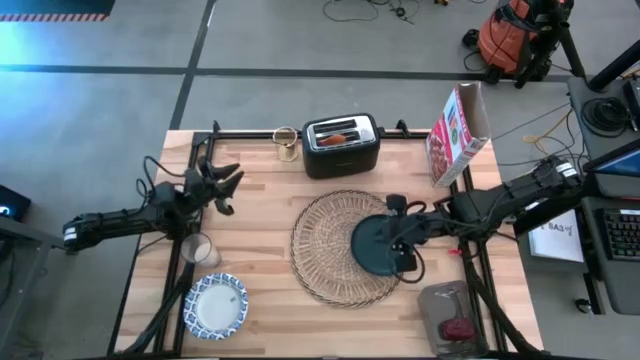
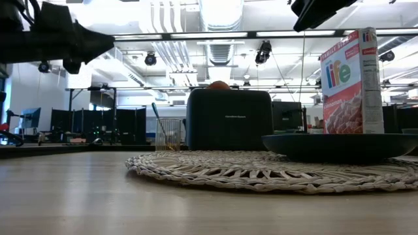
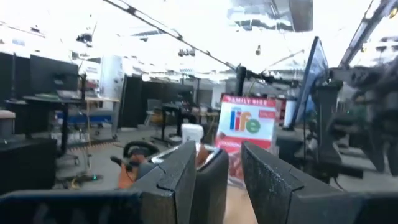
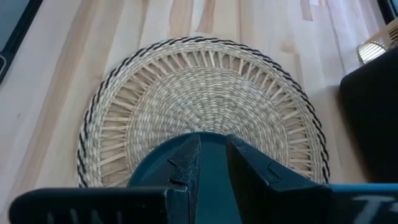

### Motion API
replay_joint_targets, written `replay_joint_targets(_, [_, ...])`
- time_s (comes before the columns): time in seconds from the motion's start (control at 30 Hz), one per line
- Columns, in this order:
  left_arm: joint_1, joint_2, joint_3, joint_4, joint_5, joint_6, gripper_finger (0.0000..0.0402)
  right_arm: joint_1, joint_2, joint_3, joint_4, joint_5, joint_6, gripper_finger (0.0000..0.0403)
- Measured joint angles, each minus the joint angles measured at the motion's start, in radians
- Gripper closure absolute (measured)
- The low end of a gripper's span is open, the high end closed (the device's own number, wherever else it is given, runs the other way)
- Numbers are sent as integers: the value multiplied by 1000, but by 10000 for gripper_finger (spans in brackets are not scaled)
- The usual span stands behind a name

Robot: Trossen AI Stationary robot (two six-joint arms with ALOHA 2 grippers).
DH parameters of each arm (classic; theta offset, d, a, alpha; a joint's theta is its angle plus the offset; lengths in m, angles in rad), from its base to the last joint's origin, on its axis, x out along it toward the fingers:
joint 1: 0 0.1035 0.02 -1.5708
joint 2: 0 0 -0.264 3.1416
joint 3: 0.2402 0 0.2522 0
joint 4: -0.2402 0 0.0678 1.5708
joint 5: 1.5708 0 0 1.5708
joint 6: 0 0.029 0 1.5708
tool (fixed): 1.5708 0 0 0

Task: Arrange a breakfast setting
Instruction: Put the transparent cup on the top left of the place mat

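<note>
A round woven straw placemat (image 1: 335, 248) lies mid-table. The dark teal plate (image 1: 375, 245) is level over the placemat's right part, with my right gripper (image 1: 405, 243) well above it. The small clear glass (image 1: 197, 250) stands upright at the left. The blue-and-white bowl (image 1: 215, 305) rests on its base near the front left edge. A brown pastry (image 1: 338, 137) sticks up from the toaster's slot. My left gripper (image 1: 222, 185) hangs open above the table's left side, beyond the glass, holding nothing. My right gripper hovers above the plate, coming from the table's right and slanting down. The teal rim shows in the narrow gap between the two fingers (image 4: 186, 165). The fingers are clear of the plate. The plate (image 2: 339, 147) sits level, its underside at the mat.
A black toaster (image 1: 341, 145) stands at the far edge, with a glass jar (image 1: 286, 143) to its left and a cereal box (image 1: 457, 135) to its right. A clear container (image 1: 455, 318) lies at the front right corner.
</note>
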Motion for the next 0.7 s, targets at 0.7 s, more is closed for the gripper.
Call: replay_joint_targets(0.7, [-1,366,413,-565,32,-329,290,0,-1,23,-1,-1,-5,335])
